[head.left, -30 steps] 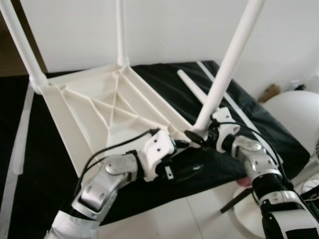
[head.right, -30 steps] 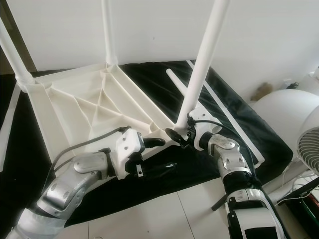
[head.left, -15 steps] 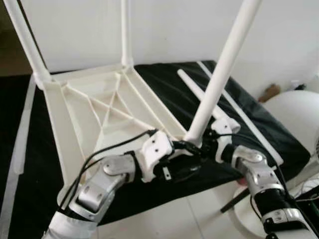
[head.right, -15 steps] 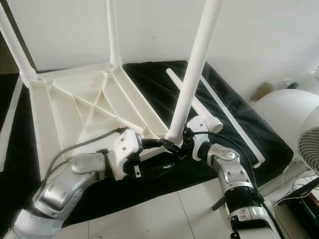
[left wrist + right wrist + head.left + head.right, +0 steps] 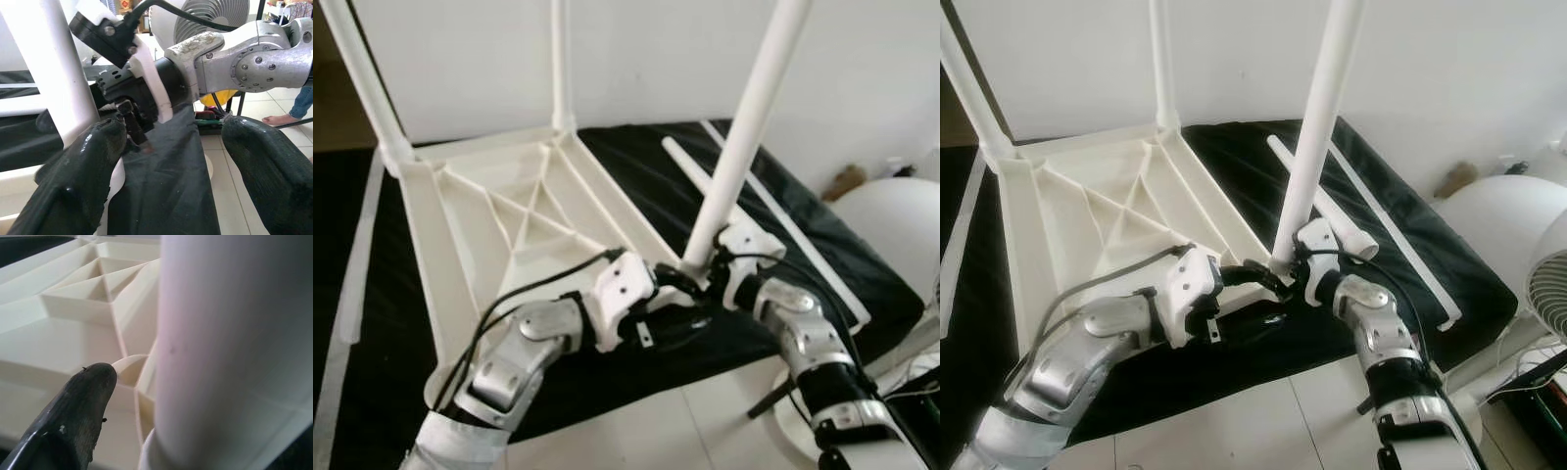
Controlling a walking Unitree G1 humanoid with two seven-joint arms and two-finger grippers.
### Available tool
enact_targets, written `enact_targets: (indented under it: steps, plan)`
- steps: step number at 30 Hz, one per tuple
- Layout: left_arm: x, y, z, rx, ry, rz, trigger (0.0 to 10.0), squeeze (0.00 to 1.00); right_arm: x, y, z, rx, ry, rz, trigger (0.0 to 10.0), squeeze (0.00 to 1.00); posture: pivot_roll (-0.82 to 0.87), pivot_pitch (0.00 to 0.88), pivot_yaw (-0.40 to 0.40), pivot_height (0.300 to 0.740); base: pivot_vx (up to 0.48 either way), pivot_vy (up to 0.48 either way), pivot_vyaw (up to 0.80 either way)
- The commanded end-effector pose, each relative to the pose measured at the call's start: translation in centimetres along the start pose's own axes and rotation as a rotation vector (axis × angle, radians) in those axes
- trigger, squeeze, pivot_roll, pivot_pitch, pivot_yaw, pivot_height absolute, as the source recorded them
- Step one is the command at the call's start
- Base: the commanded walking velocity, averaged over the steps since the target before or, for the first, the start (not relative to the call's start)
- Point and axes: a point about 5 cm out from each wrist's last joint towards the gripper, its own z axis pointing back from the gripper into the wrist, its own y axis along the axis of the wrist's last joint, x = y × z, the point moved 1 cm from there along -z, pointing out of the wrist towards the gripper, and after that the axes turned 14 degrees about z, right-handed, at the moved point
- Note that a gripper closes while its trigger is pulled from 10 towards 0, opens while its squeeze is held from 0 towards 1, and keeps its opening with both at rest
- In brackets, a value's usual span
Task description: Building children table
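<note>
**A:** Start nearest to you. Where are your hands?

**B:** Both meet at the near right corner of the upturned tabletop. Your left hand reaches in from the left, its black fingers spread wide apart in the left wrist view; one sits against the foot of the leg and the other is out over the black cloth, so it clasps nothing. Your right hand comes in from the right at the base of the same leg. Its wrist view shows the leg pressed close beside one black finger, with the corner socket just beyond the tip. The second finger is hidden, so you cannot tell whether that hand is closed on the leg.

**A:** And the leg itself?

**B:** It stands on that corner and leans up and away to the right, its top out of frame.

**A:** Farther out?

**B:** The tabletop lies underside up on the cloth, ribs showing. Two more legs stand upright in its far corners, a left one and a back one. A loose leg lies on the cloth to the right, with a thin white rail beside it. Beyond the cloth edge sit a round white seat and a fan; a white wall is behind.
</note>
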Motion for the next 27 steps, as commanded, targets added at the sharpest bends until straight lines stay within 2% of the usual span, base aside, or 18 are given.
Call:
enact_targets:
  steps: [1, 10, 11, 12, 13, 26, 27]
  plan:
    - [-0.3, 0.0, 0.0, 0.007, 0.026, -0.007, 10.0, 0.00, -0.1, -0.2, -0.1, -0.008, -0.004, 0.000, 10.0, 0.00, -0.03, 0.008, -0.043, 0.740, 0.000, 0.000, 0.00]
    - [-0.2, 0.0, 0.0, 0.016, 0.032, -0.003, 10.0, 0.00, -0.5, -0.4, -1.0, -0.006, 0.004, -0.002, 10.0, 0.00, -0.01, 0.000, -0.048, 0.740, 0.000, 0.000, 0.00]
    - [-0.2, -0.1, 0.0, 0.016, 0.033, -0.003, 10.0, 0.00, -0.5, -0.5, -0.9, -0.008, 0.002, -0.002, 7.1, 0.00, -0.02, 0.000, -0.048, 0.740, 0.000, 0.000, 0.00]
    - [-0.2, -0.1, 0.0, 0.016, 0.034, -0.003, 10.0, 0.00, -0.4, -0.6, -0.8, -0.012, -0.001, -0.003, 4.9, 0.00, -0.02, 0.000, -0.048, 0.740, 0.000, 0.000, 0.00]
    - [-0.2, -0.1, 0.0, 0.016, 0.033, -0.003, 10.0, 0.00, -0.2, -0.7, -0.6, -0.017, -0.009, -0.004, 0.0, 0.00, -0.02, 0.000, -0.047, 0.740, 0.000, 0.000, 0.00]
    - [-0.2, -0.1, -0.1, 0.015, 0.024, -0.003, 10.0, 0.00, 0.3, -1.7, 0.7, -0.047, -0.060, -0.023, 0.0, 0.00, -0.03, 0.000, -0.043, 0.740, 0.000, 0.000, 0.00]
    - [-0.2, -0.1, -0.1, 0.016, 0.023, -0.003, 10.0, 0.00, 0.5, -1.6, 0.8, -0.051, -0.090, -0.032, 10.0, 0.00, -0.03, 0.000, -0.044, 0.740, 0.000, 0.000, 0.00]
